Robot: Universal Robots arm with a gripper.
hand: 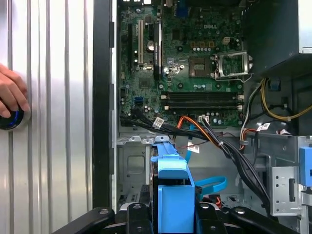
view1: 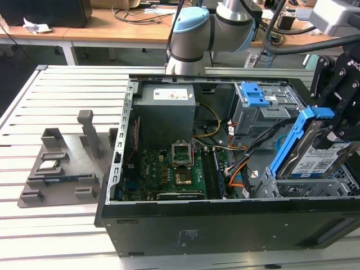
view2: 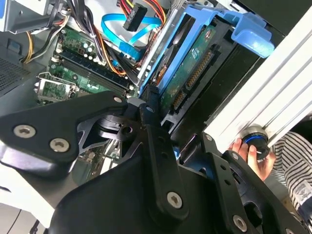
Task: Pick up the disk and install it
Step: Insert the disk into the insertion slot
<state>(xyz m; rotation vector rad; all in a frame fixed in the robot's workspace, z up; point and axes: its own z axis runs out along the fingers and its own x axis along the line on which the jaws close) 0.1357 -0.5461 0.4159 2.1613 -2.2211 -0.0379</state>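
Note:
In the exterior view the disk, silver with a blue-and-white label and blue side rails, hangs tilted over the drive bay at the right end of the open computer case. My gripper is shut on its upper end. The second wrist view has the disk's green underside and blue rail between my black fingers. In the first wrist view the disk's blue rail sits clamped in my gripper, above the case floor.
Inside the case lie the motherboard, power supply, a blue-latched drive cage and loose cables. A grey fixture with small parts sits at the exterior view's left. A person's hand rests on a blue-lit button.

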